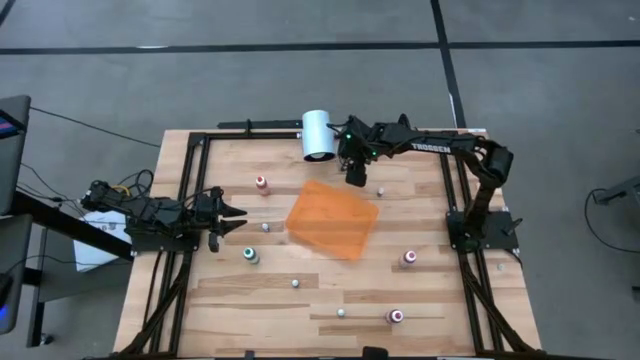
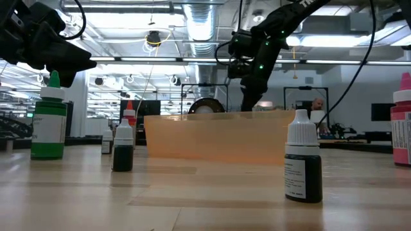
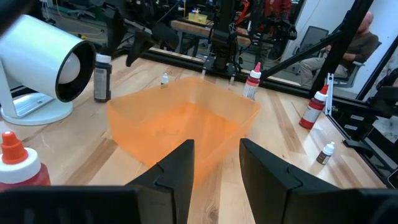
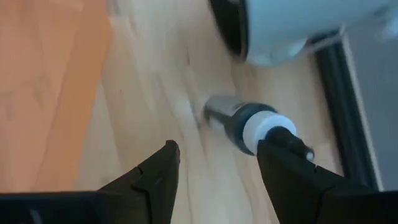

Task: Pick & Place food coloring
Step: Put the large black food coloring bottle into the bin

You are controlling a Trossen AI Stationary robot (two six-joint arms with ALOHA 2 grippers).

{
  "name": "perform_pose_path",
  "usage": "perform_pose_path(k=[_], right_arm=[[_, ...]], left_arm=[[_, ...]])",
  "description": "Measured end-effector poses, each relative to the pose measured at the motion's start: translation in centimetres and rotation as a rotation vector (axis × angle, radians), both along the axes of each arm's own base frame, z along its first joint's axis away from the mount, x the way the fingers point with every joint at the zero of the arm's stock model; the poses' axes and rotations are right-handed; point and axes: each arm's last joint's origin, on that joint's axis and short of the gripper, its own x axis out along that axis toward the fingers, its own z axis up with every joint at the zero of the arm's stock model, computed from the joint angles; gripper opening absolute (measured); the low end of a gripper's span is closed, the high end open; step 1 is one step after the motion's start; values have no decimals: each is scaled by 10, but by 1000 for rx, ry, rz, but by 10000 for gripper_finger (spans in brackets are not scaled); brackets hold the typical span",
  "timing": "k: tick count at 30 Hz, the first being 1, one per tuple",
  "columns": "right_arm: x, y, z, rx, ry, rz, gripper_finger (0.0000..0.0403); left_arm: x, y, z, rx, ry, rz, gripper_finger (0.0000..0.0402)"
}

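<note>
Small food coloring bottles stand upright, scattered on the wooden table: red-topped, green-topped, pink-topped and others. A dark one with a white cap stands by the white cylinder. My right gripper hangs open over it, pointing steeply down, the bottle under the gap and close to one finger. My left gripper rests open at the table's left edge, level, facing the translucent orange tray.
The white cylinder lies on its side on a stand just beyond the dark bottle. The orange tray sits at mid-table, close on the bottle's near side. A black frame rims the table. People sit in the room behind.
</note>
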Motion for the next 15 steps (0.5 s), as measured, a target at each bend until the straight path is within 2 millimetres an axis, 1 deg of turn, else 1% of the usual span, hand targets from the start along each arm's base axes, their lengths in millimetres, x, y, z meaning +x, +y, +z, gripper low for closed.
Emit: perform_pose_path(k=[5, 8, 15], right_arm=[[-6, 10, -4, 50, 75, 16, 212], [-3, 13, 0, 41, 55, 30, 212], [-3, 14, 0, 44, 58, 31, 212]], left_arm=[[0, 0, 0, 0, 0, 1, 119], [0, 0, 0, 7, 2, 0, 119], [0, 0, 0, 9, 2, 2, 119]])
